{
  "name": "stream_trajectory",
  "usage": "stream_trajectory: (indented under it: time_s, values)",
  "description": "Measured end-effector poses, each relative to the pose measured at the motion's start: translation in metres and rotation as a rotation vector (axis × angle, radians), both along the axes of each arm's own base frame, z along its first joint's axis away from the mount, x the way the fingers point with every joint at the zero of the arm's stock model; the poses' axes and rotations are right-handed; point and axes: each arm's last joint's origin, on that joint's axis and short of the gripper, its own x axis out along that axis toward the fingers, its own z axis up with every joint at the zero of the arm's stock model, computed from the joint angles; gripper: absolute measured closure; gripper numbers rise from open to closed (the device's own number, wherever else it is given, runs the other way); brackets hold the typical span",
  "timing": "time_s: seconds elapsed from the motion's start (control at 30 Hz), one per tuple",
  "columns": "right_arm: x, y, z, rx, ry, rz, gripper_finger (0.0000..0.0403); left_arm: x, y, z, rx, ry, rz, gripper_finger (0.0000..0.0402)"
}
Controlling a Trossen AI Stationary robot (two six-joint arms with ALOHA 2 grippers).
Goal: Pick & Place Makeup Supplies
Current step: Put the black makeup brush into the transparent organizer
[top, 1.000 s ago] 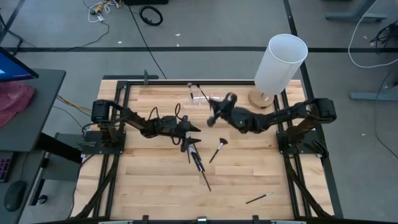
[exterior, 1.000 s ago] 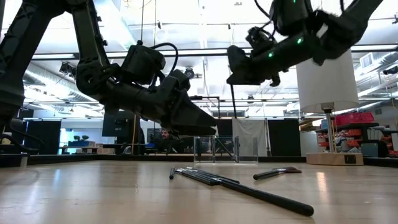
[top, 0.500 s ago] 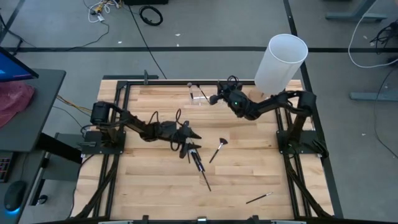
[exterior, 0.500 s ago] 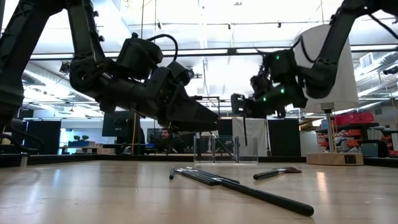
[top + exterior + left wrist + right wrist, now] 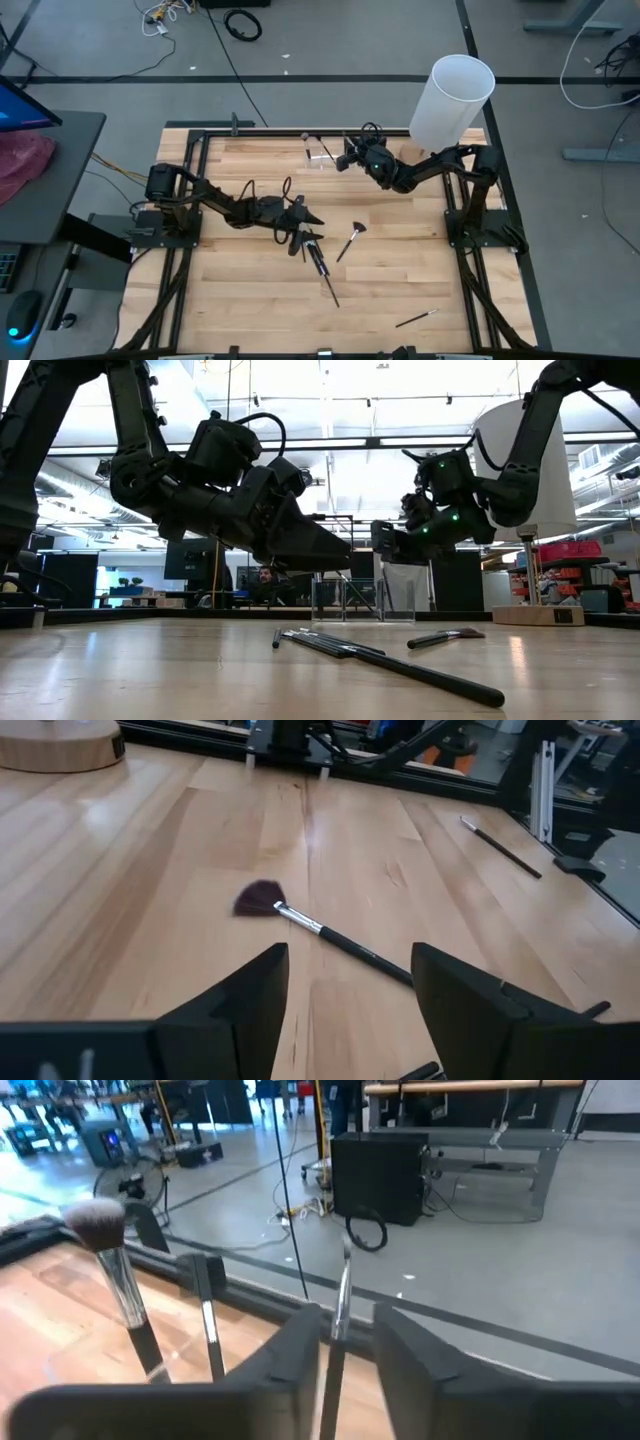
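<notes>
Right gripper (image 5: 347, 160), jaws slightly parted around a thin stick (image 5: 338, 1305), above the clear holder (image 5: 322, 156); left gripper (image 5: 305, 232), open and empty, over the table-centre brushes (image 5: 318, 260).

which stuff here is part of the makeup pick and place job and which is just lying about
Job:
fan brush
dark sticks under the left gripper
thin stick near the front edge
clear holder with brushes, by the right gripper

Lying about:
white cylinder
pink cloth
floor cables

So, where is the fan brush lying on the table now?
In the high view the fan brush lies flat near the table's middle, just right of the pile of dark sticks under the left gripper, touching neither.
</notes>
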Motion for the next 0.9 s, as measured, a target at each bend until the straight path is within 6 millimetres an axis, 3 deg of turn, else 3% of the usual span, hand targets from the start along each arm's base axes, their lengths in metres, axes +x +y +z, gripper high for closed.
stream_trajectory:
  time_s: [0.27,0.43,0.57,0.7,0.9]
  values:
    - [-0.01,0.01,0.033,0.014,0.051,0.015,0.0214,0.0,0.0,0.0,-0.001,0.002,0.001,0.0186]
    - [-0.023,0.031,0.061,0.044,0.12,0.064,0.0202,0.0,0.0,0.0,0.0,0.005,0.001,0.0186]
    - [-0.035,0.06,0.077,0.134,0.162,0.153,0.0209,0.0,0.0,0.0,0.007,0.004,-0.001,0.0186]
    - [-0.05,0.094,0.084,0.368,0.143,0.312,0.0223,0.0,0.0,0.0,0.011,0.004,-0.002,0.0186]
    - [-0.066,0.153,0.079,0.95,0.158,0.561,0.0252,0.0,0.0,0.0,0.051,0.0,-0.005,0.0186]
